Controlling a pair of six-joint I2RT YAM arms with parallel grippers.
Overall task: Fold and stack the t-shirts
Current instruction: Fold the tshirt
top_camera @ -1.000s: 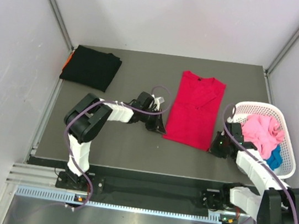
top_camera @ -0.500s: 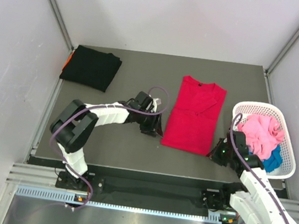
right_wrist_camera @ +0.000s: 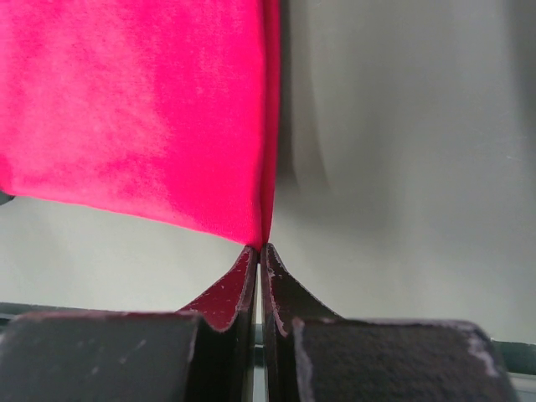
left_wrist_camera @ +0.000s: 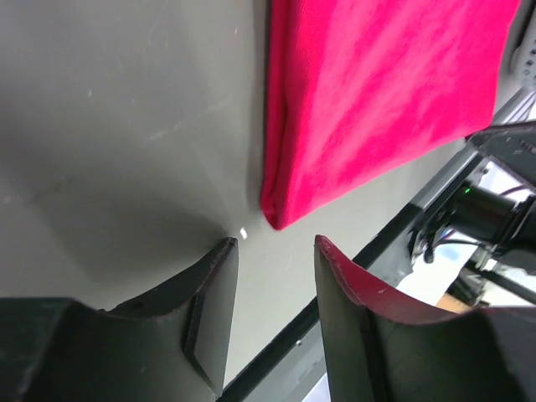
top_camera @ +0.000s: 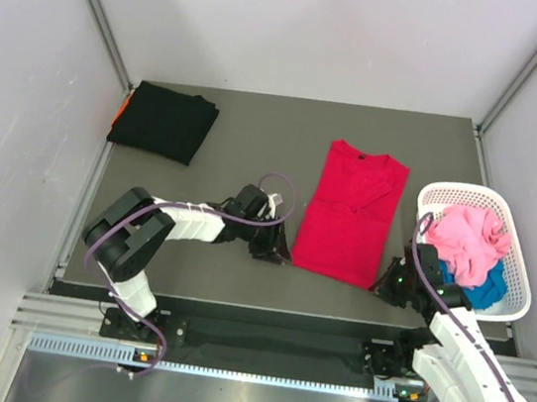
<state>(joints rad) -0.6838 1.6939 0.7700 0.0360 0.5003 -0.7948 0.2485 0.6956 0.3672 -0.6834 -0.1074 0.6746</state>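
the red t-shirt point(top_camera: 352, 213) lies flat in the middle of the tabletop point(top_camera: 257, 139), folded lengthwise, collar at the far end. its near right corner is pinched between the right jaws, which are pressed together on the cloth at the tabletop. its near left corner lies just beyond the tips of the left jaws. those stand apart with nothing between them and are low over the tabletop. at the far left corner a folded black t-shirt point(top_camera: 165, 121) lies on an orange t-shirt point(top_camera: 120, 110), of which only an edge shows. at the right, a white basket point(top_camera: 470, 190) holds a crumpled pink t-shirt point(top_camera: 468, 239) over a blue t-shirt point(top_camera: 486, 287).
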